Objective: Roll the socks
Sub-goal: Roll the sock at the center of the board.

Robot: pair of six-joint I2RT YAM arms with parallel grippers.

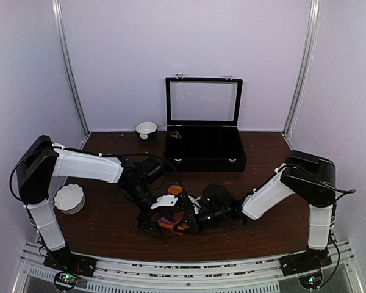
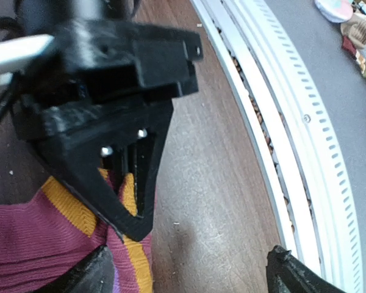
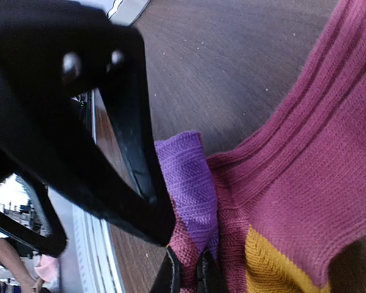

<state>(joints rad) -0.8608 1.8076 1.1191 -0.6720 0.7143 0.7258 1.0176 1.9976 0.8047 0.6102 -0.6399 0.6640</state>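
A magenta-red sock point(image 1: 171, 224) with orange and purple stripes lies on the dark wood table near the front edge, between both grippers. My right gripper point(image 3: 189, 274) is shut on a bunched fold of this sock point(image 3: 305, 177), pinching magenta and purple fabric point(image 3: 186, 177). My left gripper point(image 2: 192, 271) stands wide open just above the table, its left fingertip point(image 2: 97, 271) at the sock's striped edge point(image 2: 24, 238) and nothing between the jaws. The right gripper's black fingers point(image 2: 131, 177) show in the left wrist view, clamped on the orange stripe. From above, the left gripper point(image 1: 154, 224) and right gripper point(image 1: 184, 223) nearly meet.
A black case point(image 1: 204, 160) with its glass lid raised stands at the back middle. A small white bowl point(image 1: 146, 129) sits left of it, and a fluted white dish point(image 1: 69, 198) by the left arm. The metal rail point(image 2: 305, 122) runs along the table's front edge.
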